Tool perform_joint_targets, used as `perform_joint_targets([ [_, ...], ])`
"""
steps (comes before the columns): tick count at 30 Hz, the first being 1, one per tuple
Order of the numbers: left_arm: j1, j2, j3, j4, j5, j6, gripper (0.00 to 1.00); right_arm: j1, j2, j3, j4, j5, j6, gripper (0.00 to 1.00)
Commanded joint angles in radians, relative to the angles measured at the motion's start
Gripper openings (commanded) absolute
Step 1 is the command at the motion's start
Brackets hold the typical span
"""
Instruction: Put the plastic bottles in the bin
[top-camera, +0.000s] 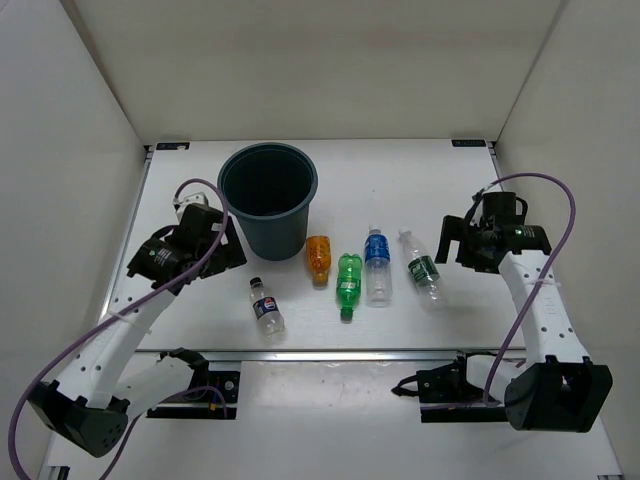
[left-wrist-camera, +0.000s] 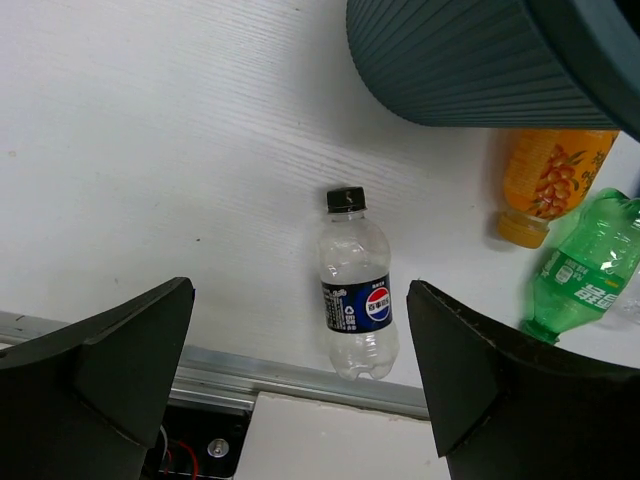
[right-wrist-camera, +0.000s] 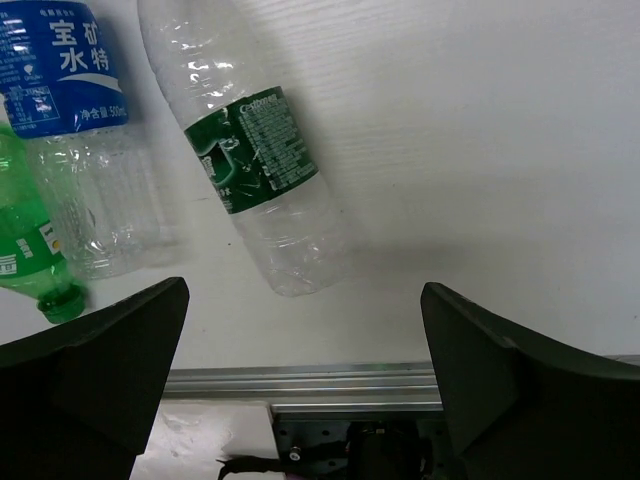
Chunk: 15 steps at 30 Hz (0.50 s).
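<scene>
**Five bottles on the counter, both pincers spread**

Nearest the arms, the cola bottle (left-wrist-camera: 357, 285) lies flat close to the front rail (top-camera: 330, 352), cap pointing away. The left pincer (left-wrist-camera: 300, 380) hangs over it, spread wide. Closing across the labelled middle looks best, coming straight down so the fingers miss the rail.

The right pincer (right-wrist-camera: 300, 380), also spread, hangs over the green-label bottle (right-wrist-camera: 258, 150). The blue-label bottle (top-camera: 377, 264) crowds its left, with bare counter (top-camera: 470, 320) to its right.

Farther back lie the green bottle (top-camera: 347, 283) and the orange bottle (top-camera: 318, 258), the latter near the bin (top-camera: 268, 195), whose mouth is open.
</scene>
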Motion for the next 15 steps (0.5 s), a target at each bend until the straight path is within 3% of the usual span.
perform_joint_targets([
  [1, -0.007, -0.005, 0.000, -0.018, -0.011, -0.005, 0.99, 0.004, -0.046, 0.016, 0.031, 0.019, 0.017, 0.99],
  [8, -0.025, 0.013, -0.146, 0.054, 0.055, -0.080, 0.98, 0.051, -0.088, -0.016, 0.064, 0.042, 0.034, 1.00],
  [15, -0.117, 0.103, -0.304, 0.221, 0.085, -0.175, 0.98, 0.053, -0.154, -0.048, 0.133, 0.015, 0.072, 0.99],
])
